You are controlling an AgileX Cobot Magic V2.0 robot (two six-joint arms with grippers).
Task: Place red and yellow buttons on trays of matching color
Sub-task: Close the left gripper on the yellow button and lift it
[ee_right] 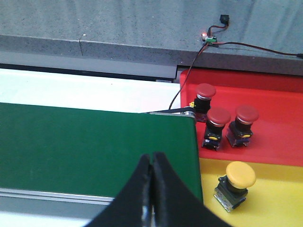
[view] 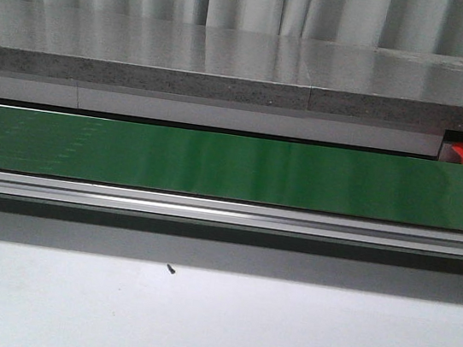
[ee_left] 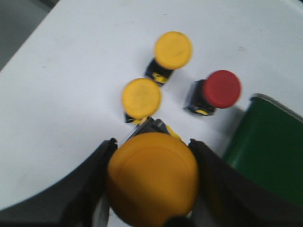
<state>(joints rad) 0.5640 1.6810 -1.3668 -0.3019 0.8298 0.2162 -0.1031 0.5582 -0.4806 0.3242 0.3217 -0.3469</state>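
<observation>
While the left tool point(ee_left: 151, 182) holds a yellow button point(ee_left: 152, 177) by its smooth hard cap above the counter point(ee_left: 71, 94), it looks light, maybe slippery; right tool point(ee_right: 152, 163) closed, empty.

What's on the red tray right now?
Three red buttons sit on the red tray, clustered near the edge by the green conveyor belt. The tray's far right side runs out of view, so anything there is unseen.

left gripper point(ee_left: 151, 182) gripping, right gripper point(ee_right: 152, 163) closed
</observation>
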